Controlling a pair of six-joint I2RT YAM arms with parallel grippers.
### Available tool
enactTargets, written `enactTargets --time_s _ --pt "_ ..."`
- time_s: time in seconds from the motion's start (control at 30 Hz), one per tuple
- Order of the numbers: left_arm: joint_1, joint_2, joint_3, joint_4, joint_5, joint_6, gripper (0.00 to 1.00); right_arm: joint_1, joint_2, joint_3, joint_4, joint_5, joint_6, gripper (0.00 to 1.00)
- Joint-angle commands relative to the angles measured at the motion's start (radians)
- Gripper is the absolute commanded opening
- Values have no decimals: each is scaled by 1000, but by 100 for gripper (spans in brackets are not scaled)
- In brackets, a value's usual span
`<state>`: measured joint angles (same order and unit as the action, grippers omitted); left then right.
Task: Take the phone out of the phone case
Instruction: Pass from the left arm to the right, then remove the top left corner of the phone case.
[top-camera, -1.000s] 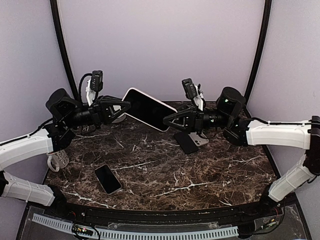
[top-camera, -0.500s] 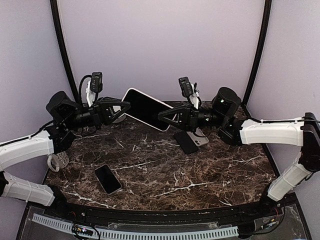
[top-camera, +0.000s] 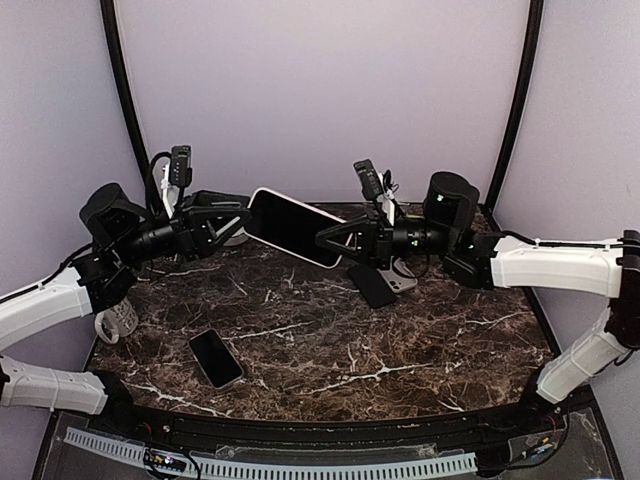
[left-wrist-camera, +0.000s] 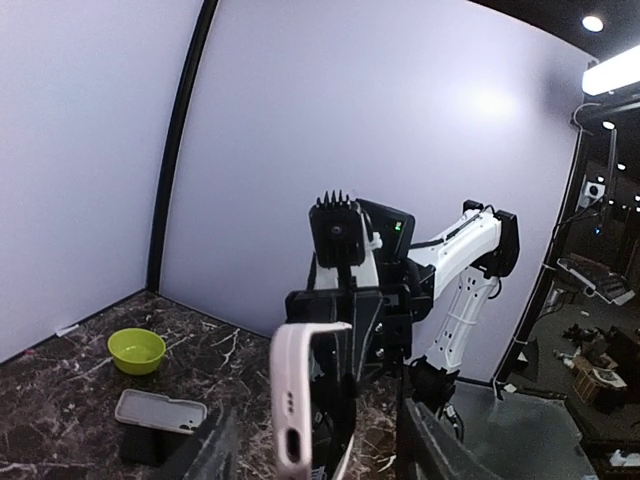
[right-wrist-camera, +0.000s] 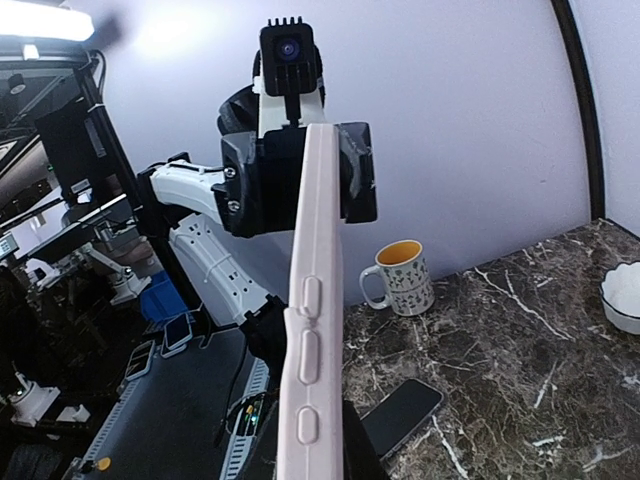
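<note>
My right gripper (top-camera: 325, 238) clamps the cased phone (top-camera: 290, 225) at 3 o'clock, my left gripper (top-camera: 238, 213) gapes at 9 o'clock; separation not yet done.

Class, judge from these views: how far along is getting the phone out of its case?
Done: nothing; the dark-screened phone sits inside its pale pink plastic case. In hand: right fingers clamp the case in mid-air; left fingers stand open around its other end. Left: separating the two.

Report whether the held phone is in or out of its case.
In: the pale case wraps the phone, rimming its dark screen.
</note>
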<state>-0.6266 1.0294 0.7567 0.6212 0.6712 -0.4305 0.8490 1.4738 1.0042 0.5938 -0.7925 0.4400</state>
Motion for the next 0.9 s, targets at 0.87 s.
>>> enactTargets --time_s 0.87 --pt "0 33 73 -575 198 994 88 17 -332 -143 -473 223 -974 0"
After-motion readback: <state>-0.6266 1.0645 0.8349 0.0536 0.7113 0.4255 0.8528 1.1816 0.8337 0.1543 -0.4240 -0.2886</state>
